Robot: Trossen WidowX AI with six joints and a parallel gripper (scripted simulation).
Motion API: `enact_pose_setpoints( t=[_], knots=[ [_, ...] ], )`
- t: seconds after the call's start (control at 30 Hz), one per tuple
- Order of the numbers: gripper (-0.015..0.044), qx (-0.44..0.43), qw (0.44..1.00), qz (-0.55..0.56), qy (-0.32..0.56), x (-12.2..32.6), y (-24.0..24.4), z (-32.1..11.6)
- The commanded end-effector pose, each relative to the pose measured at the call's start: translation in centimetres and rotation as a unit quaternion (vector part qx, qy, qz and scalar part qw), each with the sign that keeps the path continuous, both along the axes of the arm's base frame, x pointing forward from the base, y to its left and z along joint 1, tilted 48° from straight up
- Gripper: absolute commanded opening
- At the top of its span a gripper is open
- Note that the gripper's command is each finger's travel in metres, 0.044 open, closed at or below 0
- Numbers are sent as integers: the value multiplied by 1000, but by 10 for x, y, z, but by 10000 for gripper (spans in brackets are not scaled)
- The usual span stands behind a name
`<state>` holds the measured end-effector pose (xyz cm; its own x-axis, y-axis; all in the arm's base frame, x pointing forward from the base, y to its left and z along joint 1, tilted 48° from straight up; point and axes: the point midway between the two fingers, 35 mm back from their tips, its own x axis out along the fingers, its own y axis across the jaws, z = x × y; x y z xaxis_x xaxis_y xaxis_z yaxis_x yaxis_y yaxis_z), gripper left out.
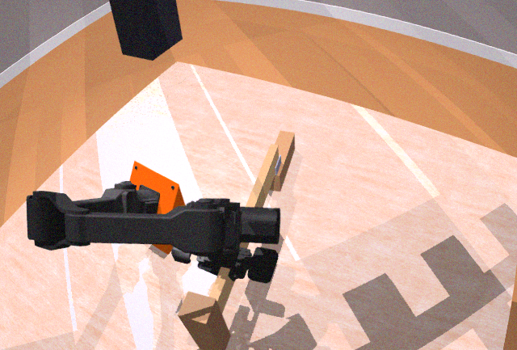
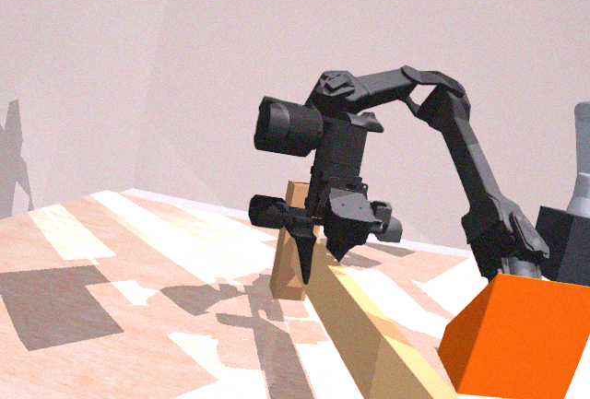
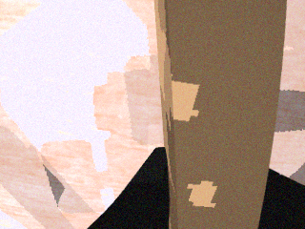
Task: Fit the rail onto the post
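Gripping state: the black parallel-jaw gripper is closed to a narrow gap on the long light-wooden bed rail, one finger on each side face.
Grip location: the rail is clasped near its post end, not at mid-length; the fingers are pointed downward over it.
Rail position: the rail is seen in the top view running diagonally from the low wooden footboard block to the short upright wooden post.
Far end: it is seated at the grey bracket on the footboard block.
Near end: it is brought up against the post face in the exterior view; whether the pegs are fully entered cannot be told.
Wrist view: the rail is shown running lengthwise directly beneath the gripper, filling the centre of the picture.
Arm base: an orange block is located beside the rail, on the arm's side.
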<state>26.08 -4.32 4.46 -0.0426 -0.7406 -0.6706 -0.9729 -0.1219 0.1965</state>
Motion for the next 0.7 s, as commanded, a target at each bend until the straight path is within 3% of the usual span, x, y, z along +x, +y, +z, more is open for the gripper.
enact_pose_setpoints(
  t=[0.0, 0.4, 0.67],
  knots=[
    [131, 0, 1000, 0, 0, 0, 0, 0],
    [440, 0, 1000, 0, 0, 0, 0, 0],
    [440, 2, 1000, 1, 0, -1, 16, -1]
  ],
)
